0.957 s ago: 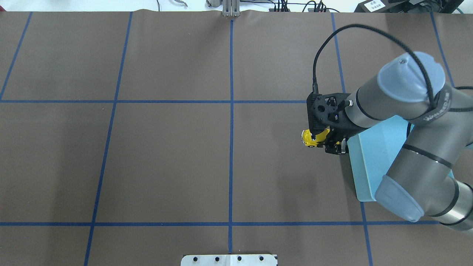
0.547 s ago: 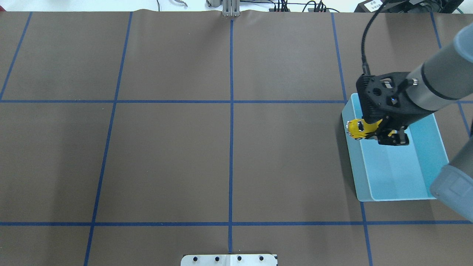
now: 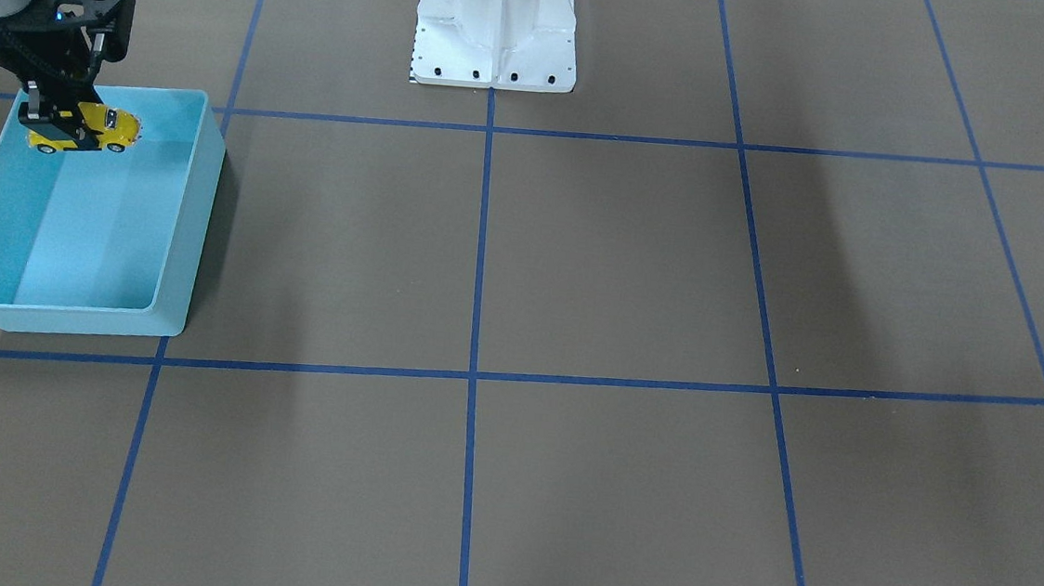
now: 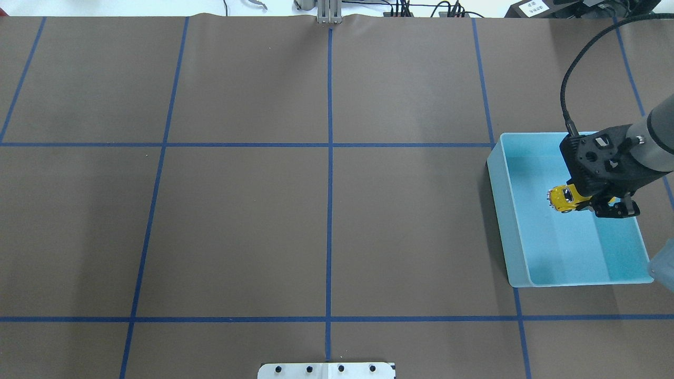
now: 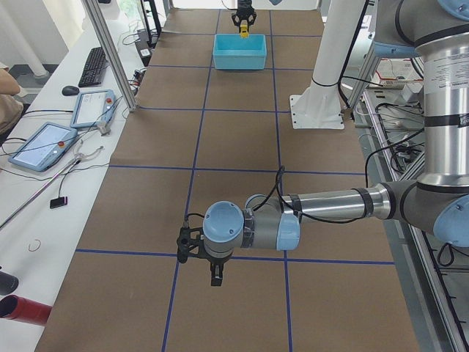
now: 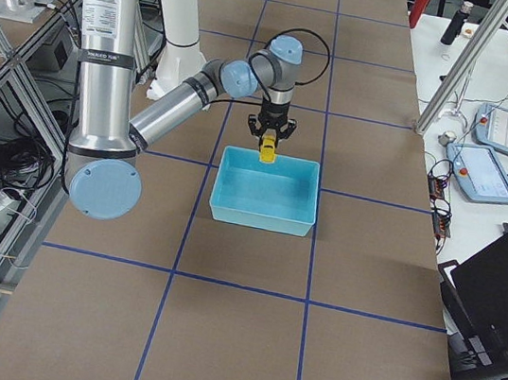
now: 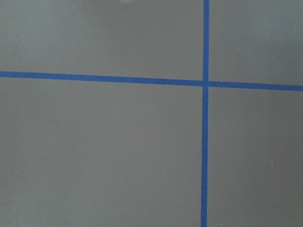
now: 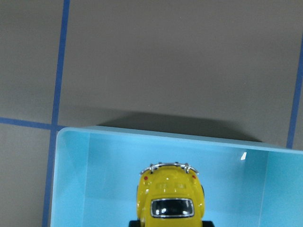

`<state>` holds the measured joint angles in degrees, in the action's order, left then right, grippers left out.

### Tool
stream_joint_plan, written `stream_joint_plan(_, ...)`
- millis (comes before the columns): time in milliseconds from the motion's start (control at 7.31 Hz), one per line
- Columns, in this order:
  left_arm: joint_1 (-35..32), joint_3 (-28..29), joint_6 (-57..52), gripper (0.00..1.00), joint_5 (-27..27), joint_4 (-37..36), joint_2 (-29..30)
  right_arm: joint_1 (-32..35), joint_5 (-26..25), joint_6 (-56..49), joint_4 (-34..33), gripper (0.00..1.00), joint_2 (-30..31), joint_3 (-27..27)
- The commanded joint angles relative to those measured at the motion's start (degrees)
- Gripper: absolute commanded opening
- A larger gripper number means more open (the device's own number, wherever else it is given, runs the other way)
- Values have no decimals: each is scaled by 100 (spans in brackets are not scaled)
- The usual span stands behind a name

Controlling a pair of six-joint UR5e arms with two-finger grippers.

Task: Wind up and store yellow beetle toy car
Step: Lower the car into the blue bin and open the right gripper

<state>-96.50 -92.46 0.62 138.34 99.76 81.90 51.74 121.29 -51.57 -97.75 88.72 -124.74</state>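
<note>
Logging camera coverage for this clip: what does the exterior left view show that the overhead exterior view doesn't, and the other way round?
Only exterior left: the left gripper hovering over the table, and tablets on a bench beside it. Only overhead: the yellow beetle toy car in detail, with dark windows and a silvery bumper; in exterior left it is a yellow speck. Both: the right gripper holding the car over the blue bin.

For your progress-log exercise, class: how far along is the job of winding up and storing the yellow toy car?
Done: the yellow beetle toy car is picked up; whether it is wound cannot be seen. In hand: the right end effector holds it over the blue bin. Left: lower and release.
</note>
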Motion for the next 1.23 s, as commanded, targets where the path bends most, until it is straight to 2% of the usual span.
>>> stream_joint_plan(0, 0, 0, 9, 100, 0, 0, 2, -6, 26, 129, 1350, 0, 442, 773)
stream_joint_plan(410, 0, 0, 9, 100, 0, 0, 1, -41, 184, 848, 2677, 0, 444, 1782)
stream_joint_plan(821, 0, 0, 9, 100, 0, 0, -7, -251, 176, 981, 2823, 0, 444, 1927)
stream_joint_plan(957, 8, 0, 9, 100, 8, 0, -7, -347, 167, 1313, 2840, 18, 436, 1927)
stream_joint_plan(1094, 8, 0, 9, 100, 0, 0, -7, -409, 158, 1334, 2875, 66, 436, 1927)
